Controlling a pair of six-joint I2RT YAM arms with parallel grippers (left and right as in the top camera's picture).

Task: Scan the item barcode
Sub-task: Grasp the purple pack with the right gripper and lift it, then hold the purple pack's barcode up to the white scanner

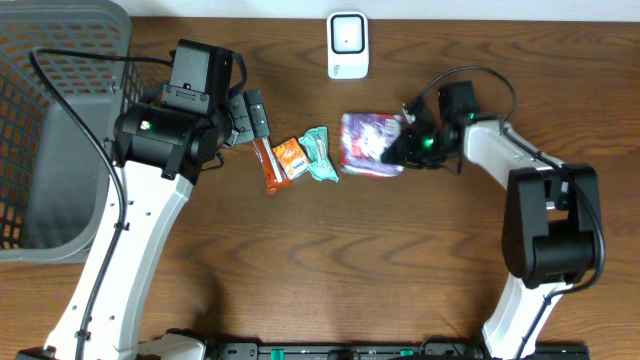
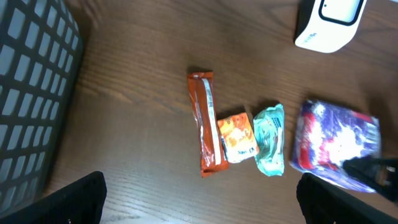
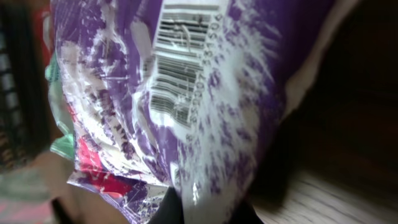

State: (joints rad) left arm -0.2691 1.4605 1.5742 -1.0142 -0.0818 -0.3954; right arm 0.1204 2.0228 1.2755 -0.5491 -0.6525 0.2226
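The item is a purple and white packet (image 1: 366,143) lying on the table just below the white scanner (image 1: 347,45). My right gripper (image 1: 402,148) is shut on the packet's right edge. The right wrist view is filled by the packet (image 3: 118,118), its barcode (image 3: 180,68) facing the camera, with the film pinched at the right gripper (image 3: 205,208). My left gripper (image 1: 256,118) hangs open above the table left of the snacks. The left wrist view shows the left gripper (image 2: 205,205) with nothing between its fingers, the packet (image 2: 333,143) at the right and the scanner (image 2: 329,22) at the top.
An orange bar (image 1: 268,166), a small orange packet (image 1: 290,157) and a teal packet (image 1: 320,155) lie in a row left of the purple packet. A grey mesh basket (image 1: 60,130) fills the left end of the table.
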